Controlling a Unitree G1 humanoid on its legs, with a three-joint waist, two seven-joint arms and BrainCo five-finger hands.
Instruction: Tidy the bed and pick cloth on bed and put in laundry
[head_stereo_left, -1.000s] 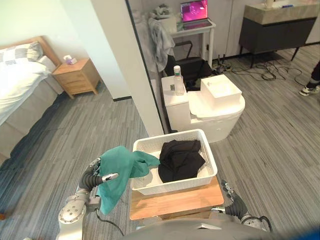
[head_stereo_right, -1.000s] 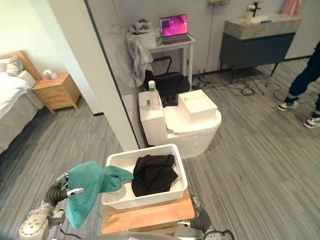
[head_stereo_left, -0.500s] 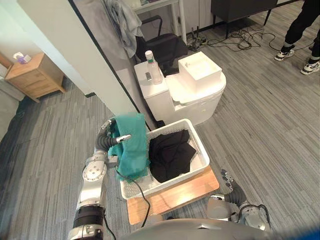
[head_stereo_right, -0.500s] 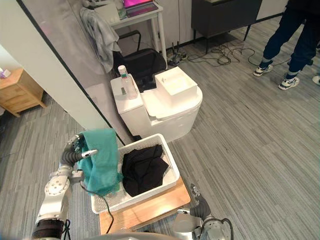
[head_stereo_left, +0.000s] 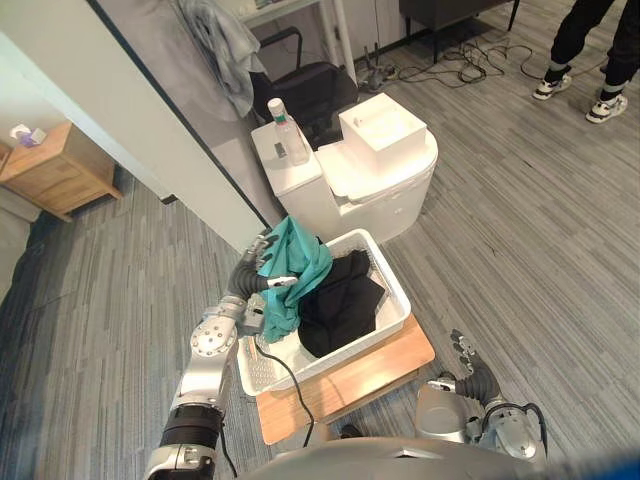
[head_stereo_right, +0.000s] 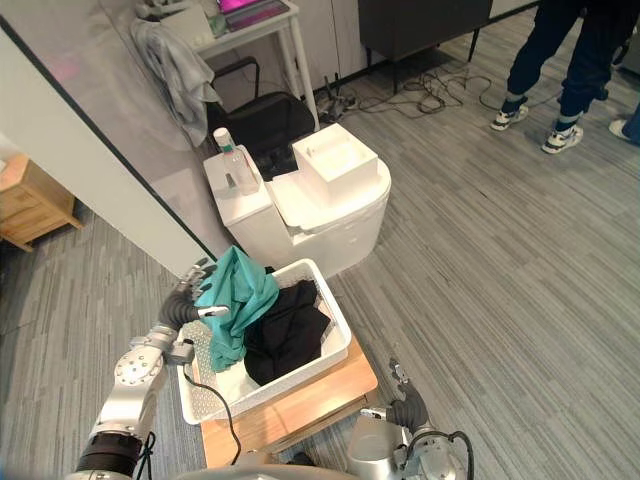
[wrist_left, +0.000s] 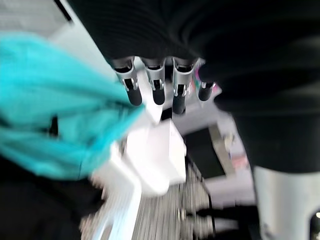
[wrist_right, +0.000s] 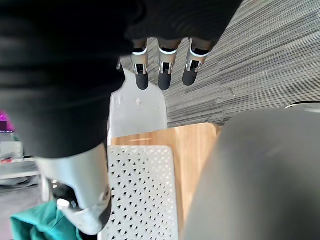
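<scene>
The left hand is up over the near-left corner of the white laundry basket, its fingers and thumb spread open against a teal cloth. The cloth lies bunched beside the hand, its lower folds reaching down inside the basket and touching the black cloth that lies heaped there. The basket sits on a wooden stand, just in front of a white toilet with 1 clear bottle standing on its tank. The right hand hangs low beside the stand, holding nothing, its fingers straight and loosely spread. A person's legs stand far off on the grey floor.
</scene>
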